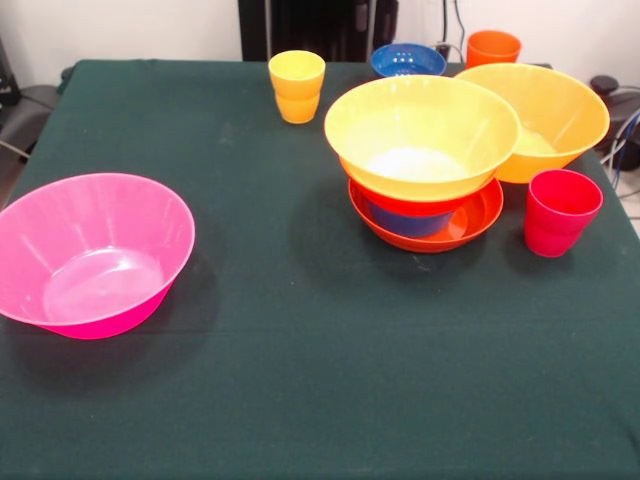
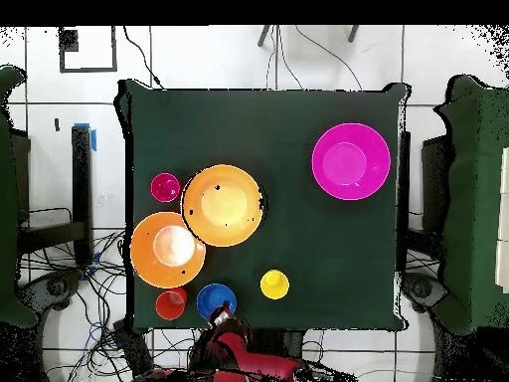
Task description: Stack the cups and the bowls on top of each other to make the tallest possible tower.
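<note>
The tower [image 1: 422, 150] stands right of centre: a shallow red-orange bowl [image 1: 475, 222] lowest, a small blue bowl [image 1: 408, 221] in it, another red-orange bowl above, and a large yellow bowl [image 2: 223, 205] on top. A second large orange-yellow bowl [image 1: 550, 112] sits beside it, touching it. The pink bowl [image 1: 92, 253] stands alone at the left. The red-pink cup [image 1: 560, 210], yellow cup [image 1: 297, 85] and orange cup [image 1: 492, 47] stand upright and apart. Another blue bowl [image 1: 407, 60] sits at the far edge. The gripper [image 2: 221, 317] is drawn back at the table's edge by this blue bowl [image 2: 215, 300].
The dark green table [image 1: 300, 360] fills the front view. The red arm [image 2: 244, 356] lies folded off the table at its base. Chairs stand at both sides in the overhead view, and cables [image 2: 60, 288] lie on the floor.
</note>
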